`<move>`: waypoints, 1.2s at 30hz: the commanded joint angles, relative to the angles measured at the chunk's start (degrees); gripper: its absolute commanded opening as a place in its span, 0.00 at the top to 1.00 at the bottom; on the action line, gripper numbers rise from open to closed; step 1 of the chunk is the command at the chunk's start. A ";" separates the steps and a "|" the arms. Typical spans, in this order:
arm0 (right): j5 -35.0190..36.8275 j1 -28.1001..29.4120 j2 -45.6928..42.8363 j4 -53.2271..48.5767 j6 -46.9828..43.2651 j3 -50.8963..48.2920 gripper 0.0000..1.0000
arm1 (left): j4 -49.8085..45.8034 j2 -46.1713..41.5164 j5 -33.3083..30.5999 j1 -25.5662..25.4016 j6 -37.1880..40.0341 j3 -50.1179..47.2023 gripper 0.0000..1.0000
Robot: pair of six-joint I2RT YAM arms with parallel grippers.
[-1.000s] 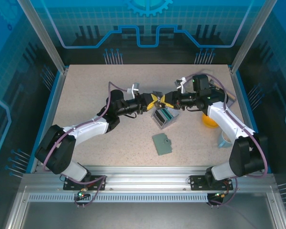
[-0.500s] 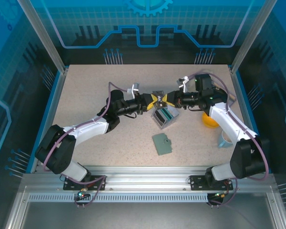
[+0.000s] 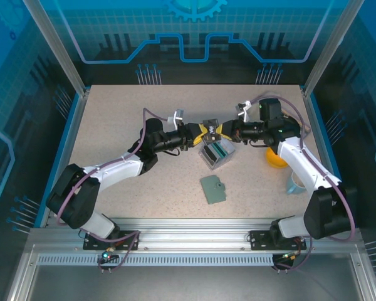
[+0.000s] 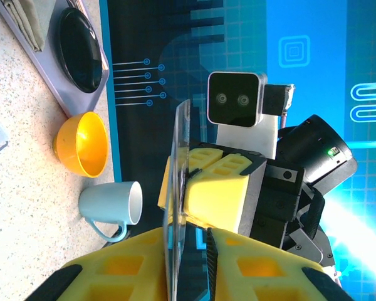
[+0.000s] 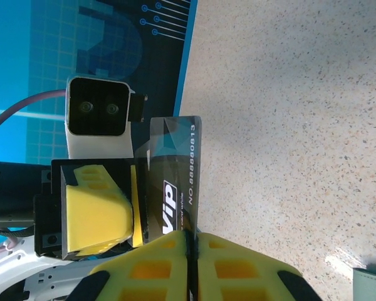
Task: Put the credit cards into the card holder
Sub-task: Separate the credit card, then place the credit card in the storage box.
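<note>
- Your left gripper (image 3: 199, 132) and right gripper (image 3: 222, 132) meet nose to nose above the middle of the table (image 3: 113, 106). Only the right is clenched on one dark VIP card (image 5: 172, 169) (its printed number faces the right wrist camera).
- The card is held roughly flat, lifted off the surface. I read this as a handover, giving one arm a grip better suited to sliding it into a slot.
- The card holder (image 3: 213, 189) lies flat by the middle of the table's near edge, well apart from both grippers, with nothing touching it.
- A clear box (image 3: 215, 153) with teal contents sits between the holder and the grippers, probably holding the remaining cards.
</note>
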 commanded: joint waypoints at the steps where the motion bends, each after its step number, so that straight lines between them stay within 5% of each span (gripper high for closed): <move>1: 3.04 -1.59 -0.30 -2.40 0.58 -1.62 0.90 | 5.92 -1.09 1.14 -0.15 -0.42 -0.15 0.77; 11: 4.72 -2.01 -1.86 -1.74 1.35 -2.55 0.91 | 2.75 -2.39 -0.57 -0.11 0.54 -0.91 0.82; 20: 6.54 -3.19 -2.84 -3.59 -4.76 -1.41 0.92 | -10.18 -9.29 -9.63 2.51 -0.81 -8.18 0.94; 27: 29.75 7.57 2.68 -20.20 -32.97 7.85 0.93 | -21.27 -14.84 -13.85 3.49 -0.51 -11.15 1.00; 36: 42.85 16.38 12.47 -24.34 -44.20 11.05 0.93 | -34.62 -19.78 -16.74 3.92 6.25 -11.35 0.99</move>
